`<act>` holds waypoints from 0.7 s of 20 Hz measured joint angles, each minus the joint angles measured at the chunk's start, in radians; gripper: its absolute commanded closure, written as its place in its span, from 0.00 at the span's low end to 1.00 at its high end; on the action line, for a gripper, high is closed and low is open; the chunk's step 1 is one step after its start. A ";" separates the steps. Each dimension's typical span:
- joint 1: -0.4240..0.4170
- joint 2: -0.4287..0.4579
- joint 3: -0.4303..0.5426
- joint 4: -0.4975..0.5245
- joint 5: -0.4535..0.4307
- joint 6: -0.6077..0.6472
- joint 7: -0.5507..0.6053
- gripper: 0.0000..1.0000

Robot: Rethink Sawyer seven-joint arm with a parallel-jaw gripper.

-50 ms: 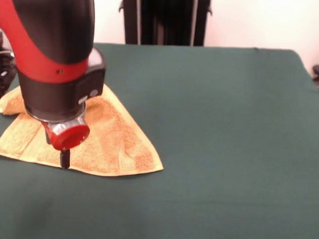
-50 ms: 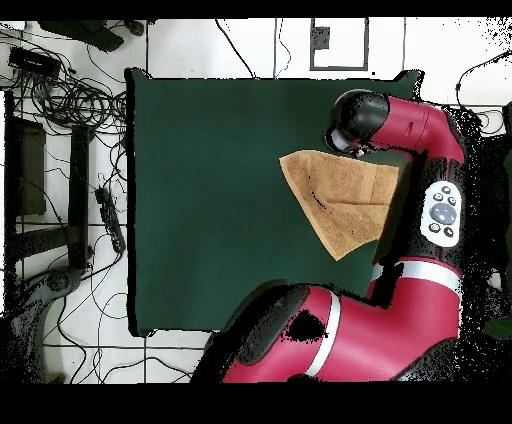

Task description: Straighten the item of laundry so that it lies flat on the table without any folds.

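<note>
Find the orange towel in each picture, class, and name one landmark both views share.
Front view: the towel lies at the left, partly behind the arm's end, with a fold across it.
Overhead view: it lies right of centre, beside the red arm.
Shared landmark: the green table, under the towel in both.

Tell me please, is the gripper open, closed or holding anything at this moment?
Gripper: open, holding nothing; its tip hovers near the small orange-tan terry-cloth towel.

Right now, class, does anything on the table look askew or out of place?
Yes: the towel lies askew near one edge of the table, folded into a rough triangle with creases rather than flat. The pincer hovers near it.
</note>
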 measured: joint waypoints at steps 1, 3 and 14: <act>0.001 0.013 -0.010 -0.001 0.000 0.004 0.000 0.00; 0.001 0.024 -0.016 -0.002 0.000 0.008 0.000 0.00; -0.004 0.015 -0.021 0.007 0.036 0.005 0.000 0.00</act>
